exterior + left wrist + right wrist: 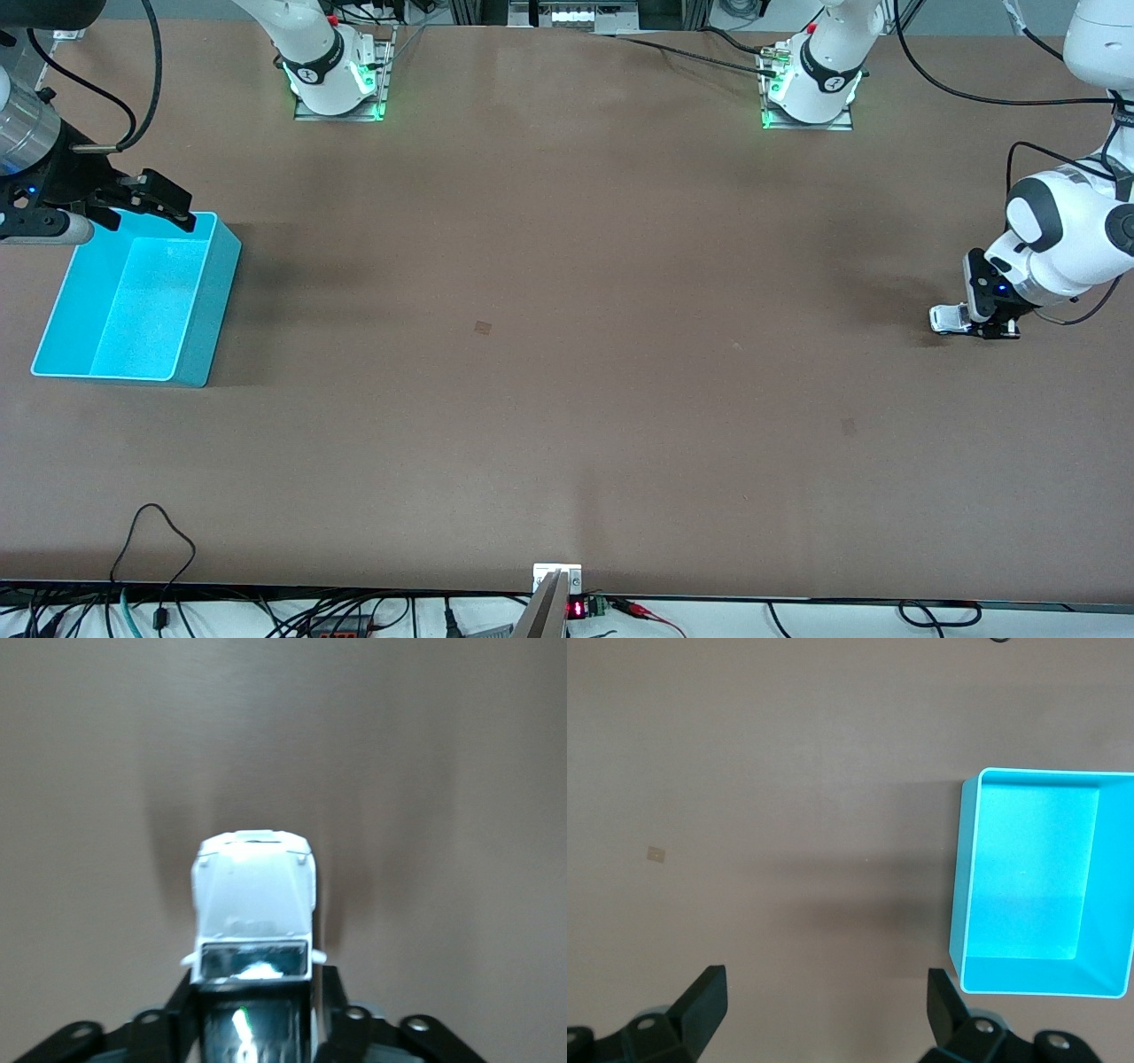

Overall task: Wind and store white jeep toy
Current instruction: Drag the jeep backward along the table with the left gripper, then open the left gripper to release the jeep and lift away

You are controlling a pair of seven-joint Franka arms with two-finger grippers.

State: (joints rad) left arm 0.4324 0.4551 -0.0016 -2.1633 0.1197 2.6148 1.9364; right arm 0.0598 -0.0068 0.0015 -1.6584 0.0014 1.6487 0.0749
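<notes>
The tabletop (567,266) looks matt brown, smooth, with a soft sheen. The turquoise bin (199,310) near the edge at the right arm's end seems smooth plastic, slightly glossy inside. The white jeep toy (255,895) looks like shiny plastic with a glossy dark windscreen.

The brown table (567,372) carries 2 loose things. A turquoise bin (133,301), open-topped, sits near the edge at the right arm's end. The white jeep toy (950,317) rests on its wheels near the edge at the left arm's end. The 2 arm bases (337,80) (811,89) are bolted along the edge farthest from the front camera.
</notes>
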